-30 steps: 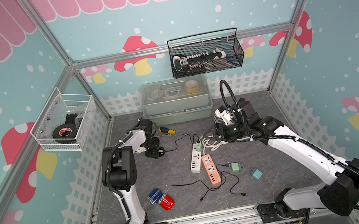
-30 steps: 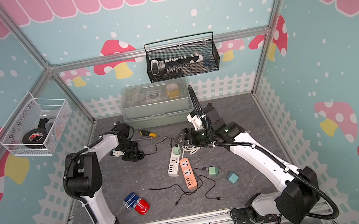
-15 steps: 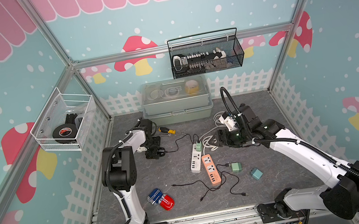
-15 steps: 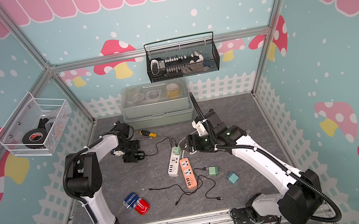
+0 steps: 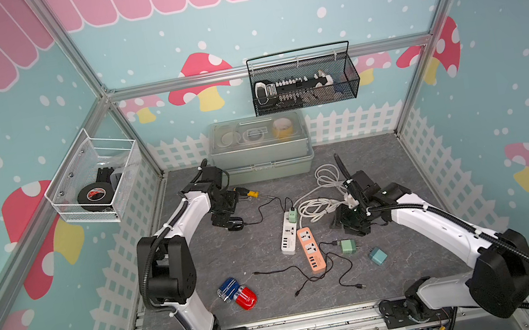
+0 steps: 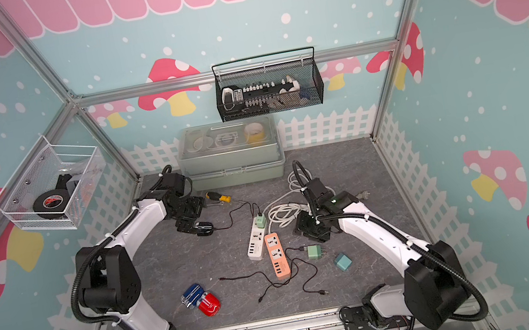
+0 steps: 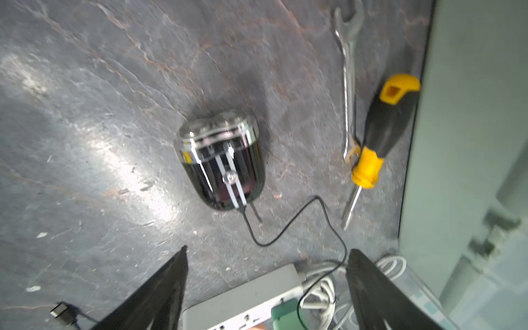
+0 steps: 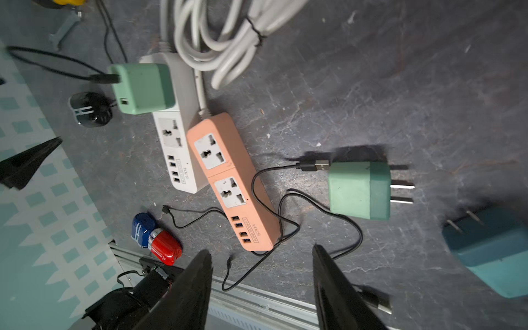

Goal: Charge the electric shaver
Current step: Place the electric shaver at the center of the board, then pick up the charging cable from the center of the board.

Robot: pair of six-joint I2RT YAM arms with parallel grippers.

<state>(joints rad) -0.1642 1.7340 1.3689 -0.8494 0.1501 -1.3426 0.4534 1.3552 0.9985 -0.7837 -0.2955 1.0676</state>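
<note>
While the left tool point(image 7: 267, 250) hangs with fingers apart and empty, the black shaver point(image 7: 221, 160) lies on the worktop point(image 5: 242, 256) just beside it, at 9 o'clock of the white power strip point(image 5: 287, 236). A thin cable point(image 7: 315, 197) runs from it to the green charger point(image 5: 292, 215) plugged into that strip. At the strip's 3 o'clock, the right tool point(image 8: 261, 249): fingers apart, gripping nothing.

Blk/chrome shaver point(image 7: 220, 160) flat on mat point(image 7: 85, 85), thin cable point(image 7: 285, 228) plugged in.
</note>
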